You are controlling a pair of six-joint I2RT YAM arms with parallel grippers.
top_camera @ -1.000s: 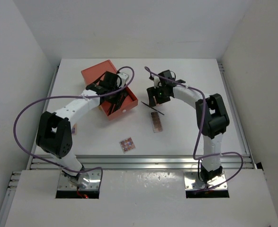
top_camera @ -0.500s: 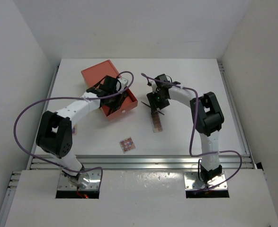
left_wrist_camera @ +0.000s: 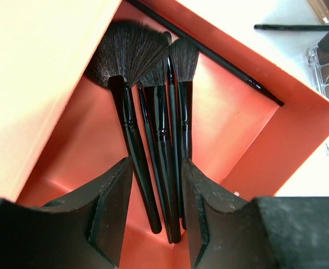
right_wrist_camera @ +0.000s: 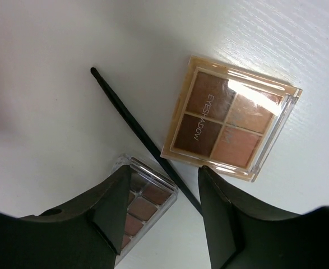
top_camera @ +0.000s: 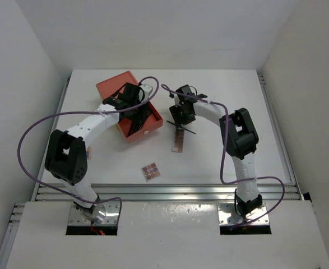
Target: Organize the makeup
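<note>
Left tool hangs apart over brushes lying in the box. Right tool, apart, straddles a stick beside a palette on the surface. Likely next: lower and pinch the stick.

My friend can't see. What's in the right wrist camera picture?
A square four-colour eyeshadow palette in browns and peach lies on the white table. Beside it lies a thin black stick, and a second clear-lidded palette sits lower left, near the open right gripper.

White-walled lab enclosure, railed table
</note>
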